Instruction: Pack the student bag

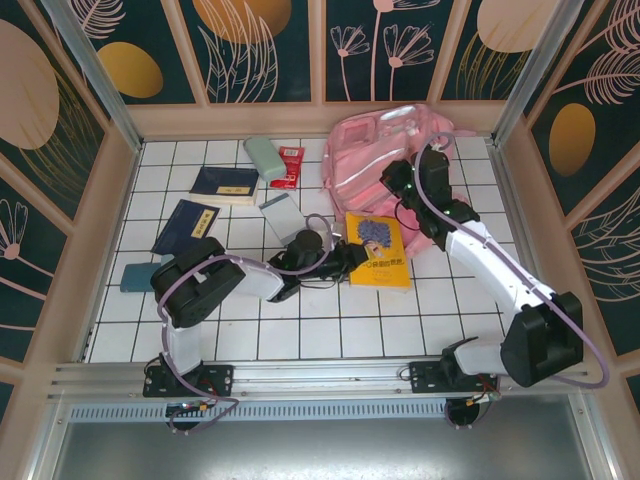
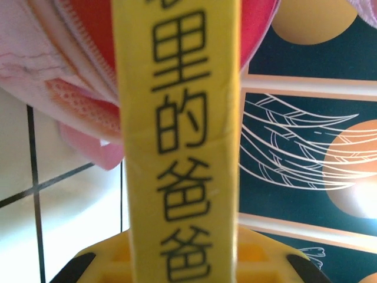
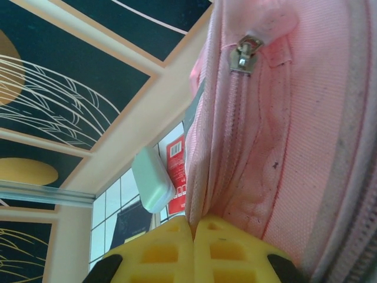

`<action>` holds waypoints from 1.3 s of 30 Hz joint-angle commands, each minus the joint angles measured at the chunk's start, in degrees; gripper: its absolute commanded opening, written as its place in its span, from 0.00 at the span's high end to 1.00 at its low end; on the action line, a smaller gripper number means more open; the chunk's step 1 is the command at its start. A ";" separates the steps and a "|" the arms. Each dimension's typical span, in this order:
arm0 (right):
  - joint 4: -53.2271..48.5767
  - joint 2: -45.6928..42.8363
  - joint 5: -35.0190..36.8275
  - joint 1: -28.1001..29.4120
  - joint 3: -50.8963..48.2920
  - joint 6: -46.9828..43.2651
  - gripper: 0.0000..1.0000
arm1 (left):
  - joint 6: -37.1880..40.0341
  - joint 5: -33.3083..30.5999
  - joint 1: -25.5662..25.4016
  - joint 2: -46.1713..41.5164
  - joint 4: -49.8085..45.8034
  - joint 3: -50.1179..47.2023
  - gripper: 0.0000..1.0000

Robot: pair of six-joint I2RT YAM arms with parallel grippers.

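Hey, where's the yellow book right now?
In the top view the yellow book lies slightly right of table centre, just in front of the student bag, its left edge clamped in the left gripper.

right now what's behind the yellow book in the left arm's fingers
The pink student bag, its opening facing the yellow book, with white tiles beside it. The book covers the middle of the opening.

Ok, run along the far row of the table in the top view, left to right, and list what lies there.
From the left: dark blue book with a pale label → pale green oblong case → red packet → large pink fabric backpack.
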 commanded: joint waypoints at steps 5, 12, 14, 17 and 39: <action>4.43 -5.70 -4.28 2.01 -4.12 1.34 1.00 | 7.86 -4.43 0.55 -7.06 5.52 2.30 1.00; 5.42 -5.12 -5.92 3.08 -4.71 2.18 1.00 | 9.21 -5.83 0.58 -7.71 4.74 1.62 1.00; 3.22 -5.67 -3.57 3.07 -4.63 0.06 1.00 | 9.85 -6.69 0.59 -7.93 4.01 1.30 1.00; 0.42 -6.71 -0.23 2.60 -5.38 -4.33 0.86 | 12.20 -7.89 0.54 -7.72 1.89 1.63 1.00; 1.32 -0.66 1.53 -2.20 -15.61 -41.91 0.29 | 14.71 -6.09 5.17 -2.26 2.41 1.71 1.00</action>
